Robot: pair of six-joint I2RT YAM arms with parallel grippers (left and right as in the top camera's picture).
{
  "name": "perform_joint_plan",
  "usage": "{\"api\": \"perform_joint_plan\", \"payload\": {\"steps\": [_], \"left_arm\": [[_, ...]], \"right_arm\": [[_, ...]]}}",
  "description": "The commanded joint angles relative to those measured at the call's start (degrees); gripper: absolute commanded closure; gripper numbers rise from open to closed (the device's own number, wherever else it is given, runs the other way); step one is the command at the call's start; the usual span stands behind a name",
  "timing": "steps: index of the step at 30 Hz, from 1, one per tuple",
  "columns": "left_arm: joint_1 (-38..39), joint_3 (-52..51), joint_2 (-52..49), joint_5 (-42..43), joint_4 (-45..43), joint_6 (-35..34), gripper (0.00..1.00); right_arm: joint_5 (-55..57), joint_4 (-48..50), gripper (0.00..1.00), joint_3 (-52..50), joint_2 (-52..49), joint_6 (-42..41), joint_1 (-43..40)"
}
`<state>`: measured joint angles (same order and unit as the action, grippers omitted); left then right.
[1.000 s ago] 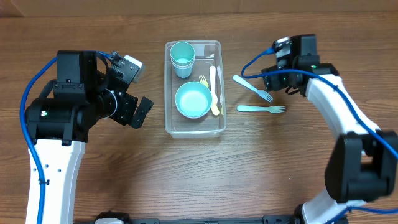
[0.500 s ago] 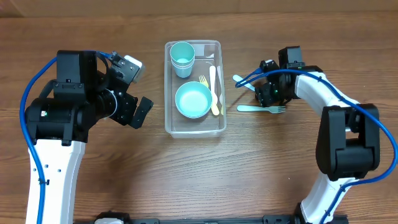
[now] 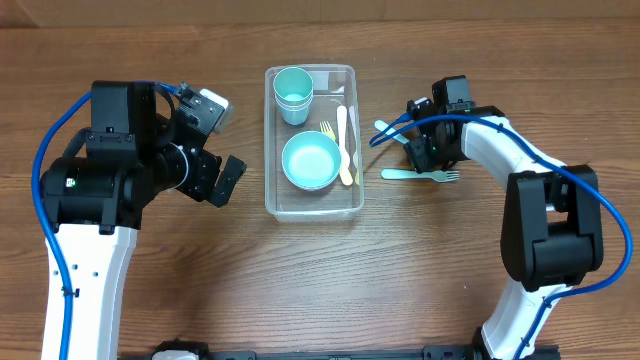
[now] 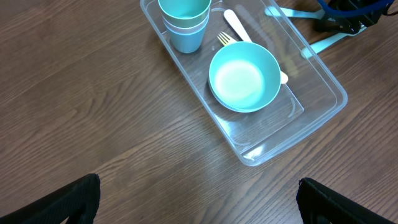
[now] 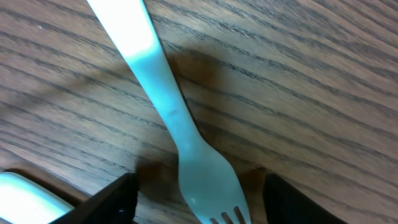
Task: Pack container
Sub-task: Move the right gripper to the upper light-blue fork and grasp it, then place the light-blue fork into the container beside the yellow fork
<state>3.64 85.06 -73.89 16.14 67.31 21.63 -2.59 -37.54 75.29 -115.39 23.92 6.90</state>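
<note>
The clear container (image 3: 275,140) stands at the table's middle and also shows in the left wrist view (image 4: 323,81). It holds stacked light-blue cups (image 3: 293,93), a light-blue bowl (image 3: 310,160), a yellow fork (image 3: 331,140) and a cream utensil (image 3: 343,125). My right gripper (image 3: 420,150) is open and low over a light-blue fork (image 5: 168,106) on the table; the fork's head lies between the fingers (image 5: 109,202) without touching them. A second light-blue fork (image 3: 420,175) lies just below. My left gripper (image 3: 215,175) is open and empty, left of the container.
The wooden table (image 3: 400,270) stretches around the container. The right arm's blue cable (image 3: 395,125) loops over the nearer fork's handle end. The left arm fills the left side.
My right gripper has swung left and down from above the forks and now straddles the upper light-blue fork. The left arm has not moved.
</note>
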Motion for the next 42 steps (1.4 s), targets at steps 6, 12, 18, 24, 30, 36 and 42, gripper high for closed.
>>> {"api": "perform_joint_plan", "payload": {"steps": [6,12,18,24,30,36,42], "left_arm": [[-0.3,0.9,0.5,1.3,-0.2,1.3,0.00],[-0.3,0.9,0.5,1.3,-0.2,1.3,0.00],[-0.3,0.9,0.5,1.3,-0.2,1.3,0.00],[-0.3,0.9,0.5,1.3,-0.2,1.3,0.00],[-0.3,0.9,0.5,1.3,-0.2,1.3,0.00],[-0.3,0.9,0.5,1.3,-0.2,1.3,0.00],[-0.3,0.9,0.5,1.3,-0.2,1.3,0.00]], "right_arm": [[1.1,1.1,0.63,-0.3,-3.6,-2.6,0.0],[2.7,1.4,0.93,-0.2,-3.6,-5.4,0.0],[4.7,-0.4,0.96,4.5,-1.8,-9.4,0.0],[-2.1,-12.0,0.96,16.7,7.3,-18.0,0.2],[-18.8,-12.4,0.96,17.1,18.3,-25.7,0.3],[-16.0,-10.1,0.96,16.5,15.1,-35.3,10.5],[-6.6,-7.3,0.96,16.5,8.2,-42.7,17.2]]}}
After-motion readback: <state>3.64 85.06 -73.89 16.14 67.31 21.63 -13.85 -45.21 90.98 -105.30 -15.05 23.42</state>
